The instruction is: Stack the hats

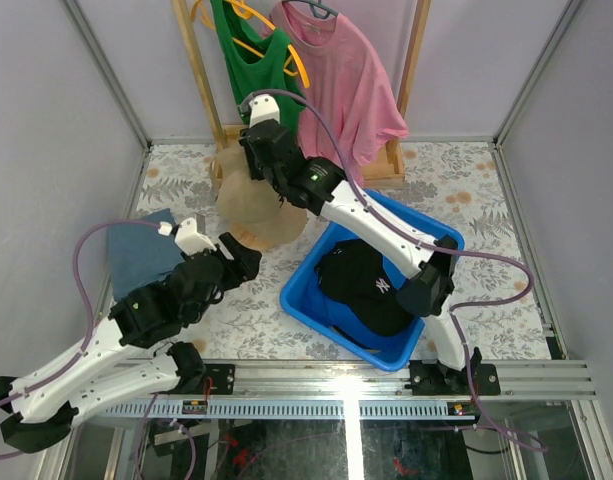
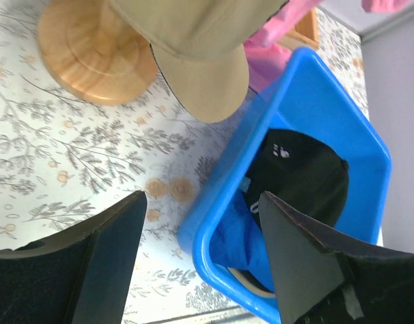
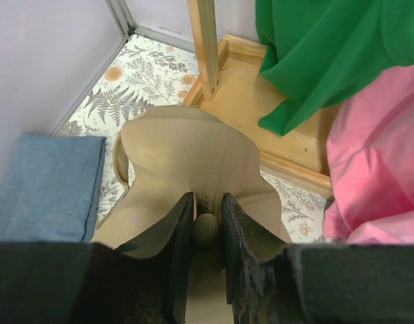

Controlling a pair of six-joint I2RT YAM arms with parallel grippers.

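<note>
A tan hat (image 1: 258, 208) (image 3: 173, 148) (image 2: 200, 61) hangs over the wooden dome stand (image 2: 92, 47) at the back left. My right gripper (image 1: 254, 172) (image 3: 207, 202) is shut on the hat's crown, and its fabric is pinched up around the top button. A black hat (image 1: 364, 282) (image 2: 304, 169) with a white letter lies in the blue bin (image 1: 298, 300) (image 2: 201, 233). A royal blue hat (image 2: 244, 246) sits beneath it. My left gripper (image 1: 242, 256) (image 2: 203, 197) stands open and empty to the left of the bin.
A folded grey-blue cloth (image 1: 141, 250) (image 3: 48, 182) lies at the left wall. A wooden clothes rack (image 3: 261, 115) at the back carries a green top (image 1: 248, 55) and a pink shirt (image 1: 346, 85). The pink shirt hangs close to my right arm.
</note>
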